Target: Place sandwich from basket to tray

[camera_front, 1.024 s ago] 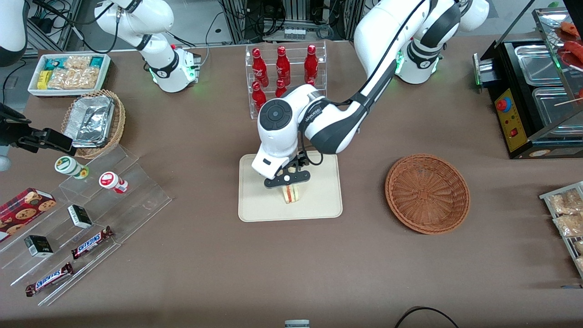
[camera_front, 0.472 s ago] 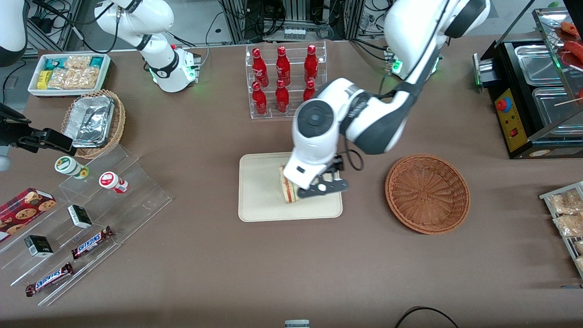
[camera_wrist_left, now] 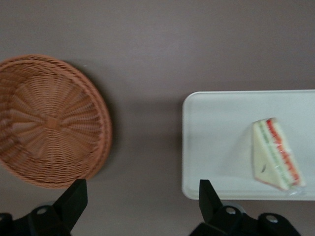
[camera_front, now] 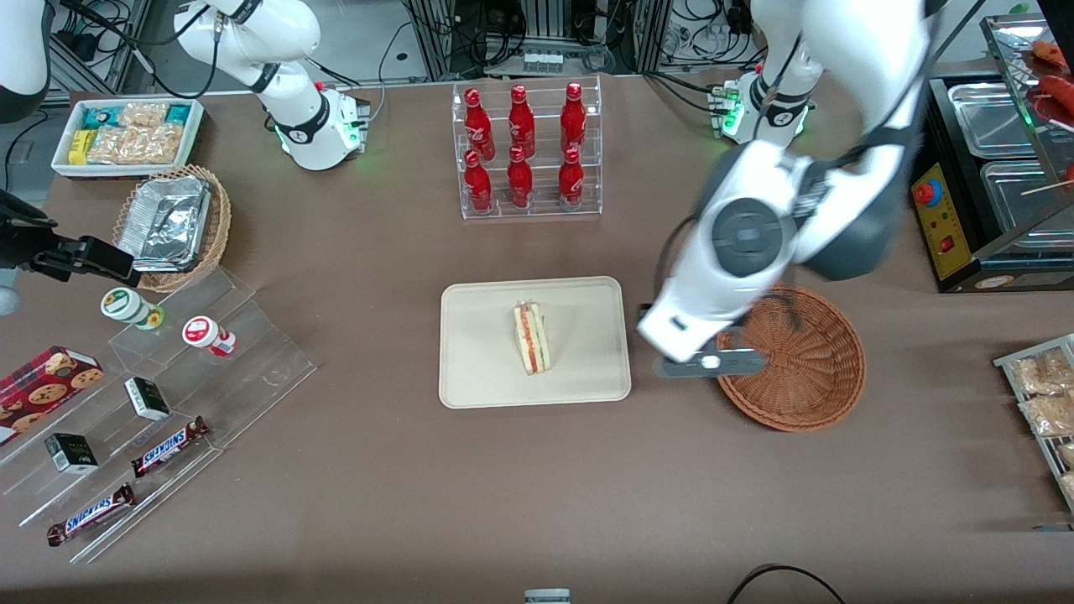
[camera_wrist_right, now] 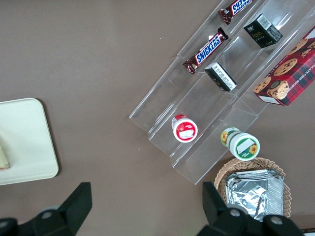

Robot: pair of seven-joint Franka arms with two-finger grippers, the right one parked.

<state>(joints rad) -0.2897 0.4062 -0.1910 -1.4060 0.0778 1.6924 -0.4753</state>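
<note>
One sandwich (camera_front: 532, 338) on tray (camera_front: 478, 377); gripper (camera_front: 709, 363) apparently empty.

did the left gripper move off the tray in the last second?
Yes. The gripper, open and empty, has swung from above the tray toward the working arm's end, now at the basket rim; the sandwich lies on the tray.

gripper (camera_front: 709, 364): black fingers, white arm, above the desk between tray and basket. Sandwich (camera_front: 531, 338): pale bread, red/green stripes. Tray (camera_front: 478, 377): plain cream. Basket (camera_front: 797, 369): reddish-brown radial weave. Desk (camera_front: 377, 470): brown.
</note>
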